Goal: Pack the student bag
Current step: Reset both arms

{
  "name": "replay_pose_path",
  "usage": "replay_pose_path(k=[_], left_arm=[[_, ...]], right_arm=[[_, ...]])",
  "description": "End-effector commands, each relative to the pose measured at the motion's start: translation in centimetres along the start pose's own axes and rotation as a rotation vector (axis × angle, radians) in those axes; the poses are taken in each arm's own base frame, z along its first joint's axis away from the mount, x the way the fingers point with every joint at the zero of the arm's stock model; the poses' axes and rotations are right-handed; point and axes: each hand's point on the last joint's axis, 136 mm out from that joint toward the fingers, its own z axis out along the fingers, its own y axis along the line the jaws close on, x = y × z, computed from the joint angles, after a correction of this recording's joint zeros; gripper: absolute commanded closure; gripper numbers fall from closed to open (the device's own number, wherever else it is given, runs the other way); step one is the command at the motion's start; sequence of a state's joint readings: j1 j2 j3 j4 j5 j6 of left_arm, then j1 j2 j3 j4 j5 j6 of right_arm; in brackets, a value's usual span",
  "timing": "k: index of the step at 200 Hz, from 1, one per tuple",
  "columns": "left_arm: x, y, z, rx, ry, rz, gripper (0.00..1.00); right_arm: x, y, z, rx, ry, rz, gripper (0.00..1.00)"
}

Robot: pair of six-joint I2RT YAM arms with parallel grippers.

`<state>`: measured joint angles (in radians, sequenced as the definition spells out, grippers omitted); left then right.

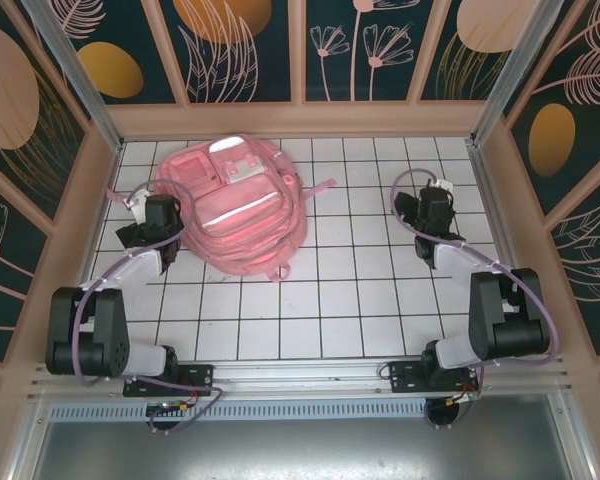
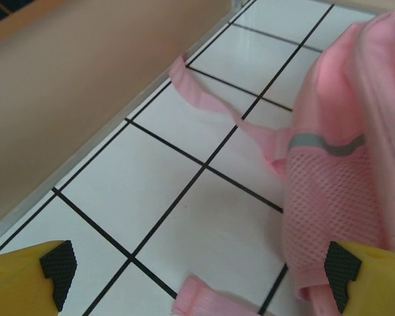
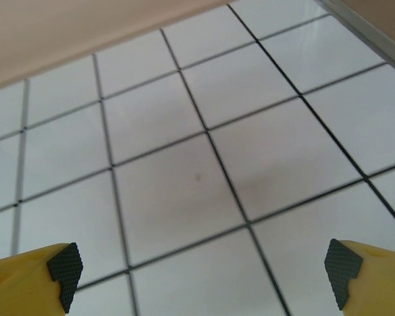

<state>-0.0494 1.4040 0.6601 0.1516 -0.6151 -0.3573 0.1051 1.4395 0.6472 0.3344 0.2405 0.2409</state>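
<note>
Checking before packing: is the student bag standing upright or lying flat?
Lying flat: the student bag spreads on the table, front pockets facing the overhead camera.

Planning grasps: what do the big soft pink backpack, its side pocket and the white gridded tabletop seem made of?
The big soft pink backpack looks like fabric, slumped and creased, with glossier pale panels. Its side pocket is open mesh; the holes show. The white gridded tabletop looks hard, smooth and slightly glossy; tile or printed board, I cannot tell.
</note>
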Motion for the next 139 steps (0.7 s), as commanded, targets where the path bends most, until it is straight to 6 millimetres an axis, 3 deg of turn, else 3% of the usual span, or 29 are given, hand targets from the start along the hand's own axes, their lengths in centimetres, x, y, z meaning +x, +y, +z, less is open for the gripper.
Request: replay_pose_path(k=[1,44,78,98,139], left_arm=[[-2.2,-0.6,0.8,0.041,-0.167,-0.020,0.02],[-2.5,-2.3,0.4,0.184,-0.296,-0.065,0.01],[-1.9,-3.0,-1.2,0.299,-0.360,-0.046,0.01],[-1.2,-3.5,-3.3,0.413,-0.442,-0.030,0.02],[-0.5,-4.1,-3.4,0.448,-0.441,0.001,0.02]], right_arm=[[-3.0,-1.4,-0.3,0.051,-0.171,0.002,0.02],[-4.6,-1.8,-0.3,0.065,-0.298,-0.145,0.02],[-5.3,-2.0,-1.4,-0.043,-0.350,-0.113,0.01],[-4.4,-2.2,-2.0,-0.065,-0.324,-0.103,0.01],[-1.1,-2.9,-2.5,-0.088,-0.322,-0.090,0.01]])
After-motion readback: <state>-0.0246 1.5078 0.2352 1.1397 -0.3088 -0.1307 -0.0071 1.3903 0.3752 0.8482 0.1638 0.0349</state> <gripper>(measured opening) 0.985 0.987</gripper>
